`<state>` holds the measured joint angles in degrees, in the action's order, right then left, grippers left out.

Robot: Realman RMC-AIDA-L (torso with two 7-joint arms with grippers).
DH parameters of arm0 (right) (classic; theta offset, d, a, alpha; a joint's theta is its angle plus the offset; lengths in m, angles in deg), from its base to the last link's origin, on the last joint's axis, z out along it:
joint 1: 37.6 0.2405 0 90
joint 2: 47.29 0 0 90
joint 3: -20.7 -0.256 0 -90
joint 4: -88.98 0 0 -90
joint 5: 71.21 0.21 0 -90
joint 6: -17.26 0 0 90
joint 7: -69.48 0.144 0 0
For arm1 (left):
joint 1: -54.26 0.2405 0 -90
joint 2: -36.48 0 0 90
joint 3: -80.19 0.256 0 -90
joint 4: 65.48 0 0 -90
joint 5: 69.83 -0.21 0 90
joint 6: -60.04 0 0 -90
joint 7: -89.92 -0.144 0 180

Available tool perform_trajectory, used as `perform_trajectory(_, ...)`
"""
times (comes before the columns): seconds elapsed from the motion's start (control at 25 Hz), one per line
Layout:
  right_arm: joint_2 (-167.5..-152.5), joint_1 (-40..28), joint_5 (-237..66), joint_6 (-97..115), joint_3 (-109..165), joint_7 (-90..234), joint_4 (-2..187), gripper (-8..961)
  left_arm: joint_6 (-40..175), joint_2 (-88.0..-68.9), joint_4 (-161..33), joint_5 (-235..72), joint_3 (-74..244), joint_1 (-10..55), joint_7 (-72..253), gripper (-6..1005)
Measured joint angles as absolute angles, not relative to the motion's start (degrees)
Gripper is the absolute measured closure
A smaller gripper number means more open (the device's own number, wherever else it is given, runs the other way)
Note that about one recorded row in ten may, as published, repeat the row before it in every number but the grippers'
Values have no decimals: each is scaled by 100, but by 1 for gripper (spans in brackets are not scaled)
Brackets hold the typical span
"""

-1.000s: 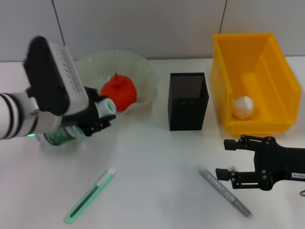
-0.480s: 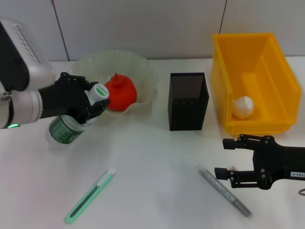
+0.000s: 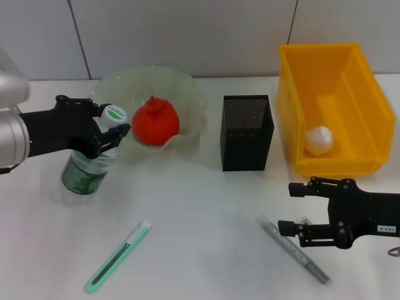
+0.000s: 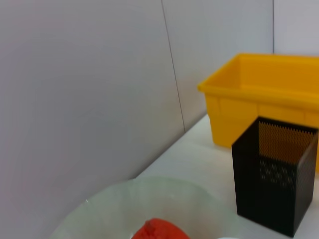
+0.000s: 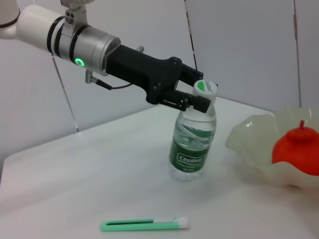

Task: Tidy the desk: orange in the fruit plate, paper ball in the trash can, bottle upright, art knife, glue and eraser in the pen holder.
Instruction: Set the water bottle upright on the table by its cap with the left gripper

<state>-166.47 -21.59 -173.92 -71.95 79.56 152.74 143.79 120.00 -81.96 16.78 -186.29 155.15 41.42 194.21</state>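
The left gripper (image 3: 105, 129) clamps the neck of the bottle (image 3: 87, 164), which stands slightly tilted just beside the fruit plate (image 3: 194, 103). It should level the bottle and feel its base flat before releasing, then lift clear of the cap. The right gripper (image 3: 289, 207) waits with fingers apart by the pen (image 3: 295, 251), where bare table gives room.

Clear green-labelled bottle (image 3: 87, 164) nearly upright (perhaps slightly tilted), beside the fruit plate (image 3: 187, 94).
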Motion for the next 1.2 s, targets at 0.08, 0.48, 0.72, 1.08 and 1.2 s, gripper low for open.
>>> perform_trajectory(0.08,-16647,-2142,-17393,-7195,7965,15274,14363,126,12050,-8194,1623,-18453,15421,4153,19417,553)
perform_trajectory(0.48,-16647,-2098,-17423,-7193,7975,15241,14204,126,12025,-8203,1466,-18015,15045,4265,19345,555)
perform_trajectory(0.72,-16647,-2083,-17418,-7184,7980,15207,14147,126,11939,-8206,1220,-17827,14861,4268,19218,554)
perform_trajectory(1.08,-16647,-2000,-17424,-7152,8003,15185,14065,126,11844,-8198,781,-17397,14601,4262,19138,555)
perform_trajectory(1.2,-16647,-1935,-17427,-7145,7982,15143,13970,126,11879,-8192,545,-17098,14496,4271,18963,555)
